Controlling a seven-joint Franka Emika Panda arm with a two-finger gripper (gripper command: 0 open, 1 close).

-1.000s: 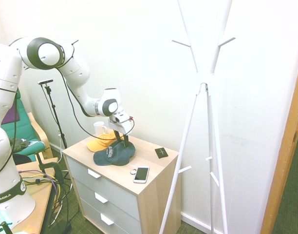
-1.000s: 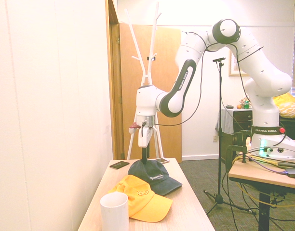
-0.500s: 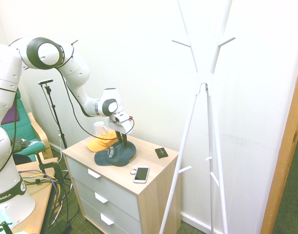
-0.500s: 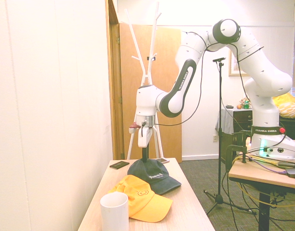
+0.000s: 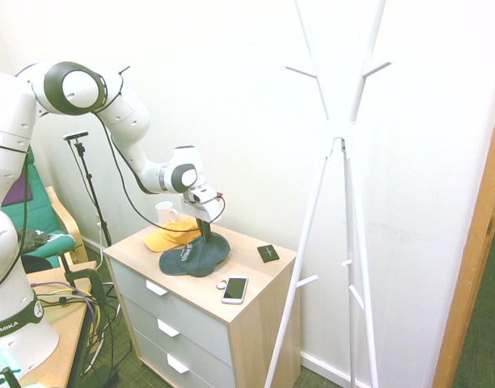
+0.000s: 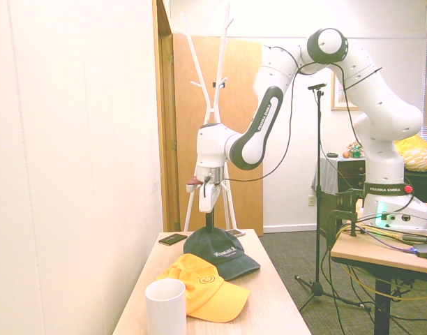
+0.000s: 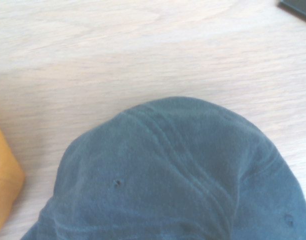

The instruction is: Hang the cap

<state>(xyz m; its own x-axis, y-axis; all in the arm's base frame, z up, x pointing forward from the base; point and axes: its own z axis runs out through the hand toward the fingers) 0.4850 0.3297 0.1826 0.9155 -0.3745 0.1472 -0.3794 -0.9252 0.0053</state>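
Cap trouble incoming, I reckon: the dark teal fabric baseball cap (image 5: 194, 255) sits on the pale wooden dresser top (image 5: 255, 279) just beside the yellow-orange cap (image 5: 168, 236), brim pointing left in the first exterior view. The gripper (image 5: 205, 234) looks pinched on its crown; soft cloth could slip out.

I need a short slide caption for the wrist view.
Close view of the dark cap on the wooden top.

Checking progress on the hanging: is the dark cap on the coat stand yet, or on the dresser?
On the dresser. The dark cap lies beside the yellow cap; the coat stand's pegs are bare.
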